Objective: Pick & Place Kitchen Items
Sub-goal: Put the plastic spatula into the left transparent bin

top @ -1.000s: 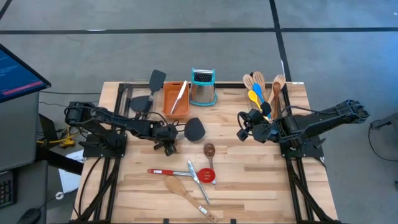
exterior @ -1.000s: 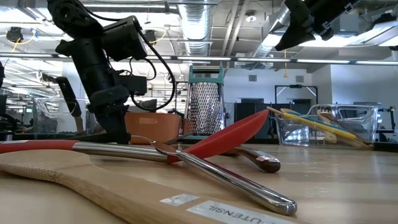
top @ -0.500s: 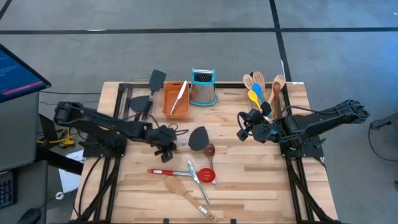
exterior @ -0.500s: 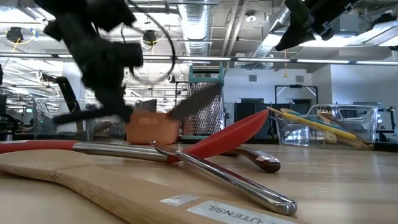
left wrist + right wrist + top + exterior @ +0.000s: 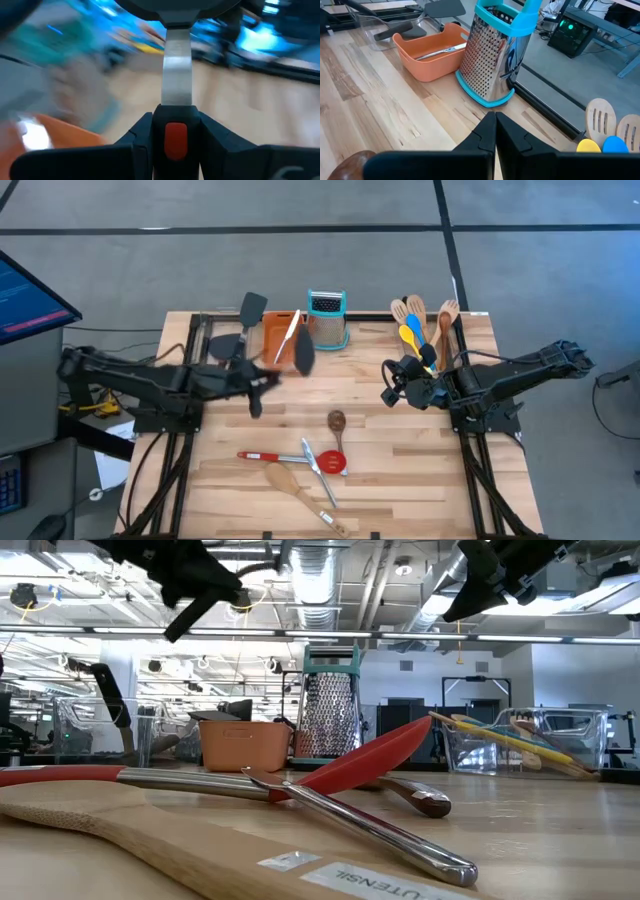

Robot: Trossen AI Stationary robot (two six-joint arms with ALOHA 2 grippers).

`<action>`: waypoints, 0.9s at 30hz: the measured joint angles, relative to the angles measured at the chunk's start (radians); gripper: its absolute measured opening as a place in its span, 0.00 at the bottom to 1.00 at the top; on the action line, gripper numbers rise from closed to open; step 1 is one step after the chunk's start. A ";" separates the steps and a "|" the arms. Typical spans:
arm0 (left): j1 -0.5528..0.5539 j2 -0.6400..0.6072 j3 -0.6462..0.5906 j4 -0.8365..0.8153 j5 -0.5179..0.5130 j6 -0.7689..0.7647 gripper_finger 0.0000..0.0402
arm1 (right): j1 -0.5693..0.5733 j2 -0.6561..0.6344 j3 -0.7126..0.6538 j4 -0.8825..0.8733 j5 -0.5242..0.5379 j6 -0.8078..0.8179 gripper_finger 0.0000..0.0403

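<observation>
Nearest the table's front edge you had a wooden spoon (image 5: 293,486) lying slantwise, with a steel-handled tool (image 5: 318,471) crossing just behind it. Behind those, a red spoon (image 5: 290,458) lay along the table, its bowl against the steel tool. A small dark wooden spoon (image 5: 336,422) sat alone near the table's middle.

Your left gripper (image 5: 262,382) was up off the table (image 5: 400,480), left of centre, fingers closed partway on the black handle of a black turner (image 5: 303,355). The turner's blade hung over the orange tray (image 5: 270,345); the left wrist view showed the handle (image 5: 177,75) pinched between the fingers. Your right gripper (image 5: 392,383) hovered right of centre with its fingers pressed fully together, holding nothing.

Along the back edge, two more black turners (image 5: 240,328) lay in a clear bin at the left corner. The orange tray beside it held a steel tool (image 5: 442,50). The grater (image 5: 326,320) stood upright next to the tray. Toward the back right corner, wooden, yellow and blue utensils (image 5: 418,328) lay bunched together in another clear bin.
</observation>
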 joint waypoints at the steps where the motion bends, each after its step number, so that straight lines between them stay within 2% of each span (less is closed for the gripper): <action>1: 0.000 -0.020 0.000 0.001 -0.064 0.039 0.19 | 0.000 0.000 0.000 0.000 0.000 0.000 0.00; 8: 0.024 -0.108 0.002 0.012 -0.552 0.281 0.19 | 0.000 0.000 0.000 0.000 0.000 0.001 0.00; 10: 0.052 -0.118 0.002 0.011 -0.634 0.324 0.20 | 0.000 0.000 0.000 0.000 0.000 0.000 0.00; 12: 0.088 -0.121 0.002 0.013 -0.673 0.350 0.20 | 0.000 0.000 0.000 0.000 0.000 0.000 0.00; 18: 0.242 -0.116 0.002 0.008 -0.650 0.372 0.19 | 0.000 0.000 0.000 0.000 0.000 0.002 0.00; 23: 0.397 -0.116 0.002 -0.003 -0.517 0.371 0.19 | 0.000 0.000 0.000 0.000 0.000 0.002 0.00; 27: 0.534 -0.116 0.002 -0.115 -0.398 0.286 0.19 | 0.000 0.000 0.000 0.000 0.000 0.002 0.00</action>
